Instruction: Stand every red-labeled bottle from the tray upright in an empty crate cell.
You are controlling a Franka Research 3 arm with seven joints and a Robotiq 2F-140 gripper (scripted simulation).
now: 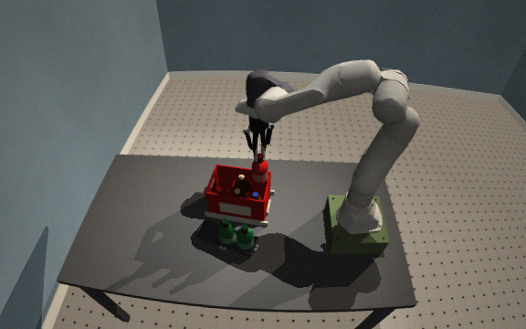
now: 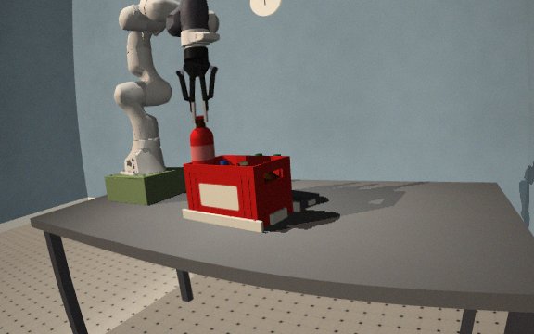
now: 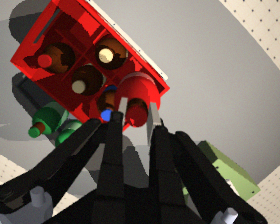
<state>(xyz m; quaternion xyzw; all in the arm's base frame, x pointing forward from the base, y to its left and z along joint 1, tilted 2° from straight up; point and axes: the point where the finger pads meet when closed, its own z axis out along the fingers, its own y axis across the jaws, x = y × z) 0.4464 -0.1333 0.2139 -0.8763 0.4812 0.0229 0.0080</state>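
My gripper is shut on the neck of a red-labeled bottle. The bottle is upright, its lower part inside the red crate at a corner on the robot-base side; its base is hidden. Beside it stands a blue-capped bottle. Three more brown bottles stand in the crate: cream-capped, beige-capped and red-capped. Two green bottles stand upright on the dark tray.
Pale strips lie on the table along the crate's sides. The tray is close beside the crate. The arm stands on a green block at one side of the table.
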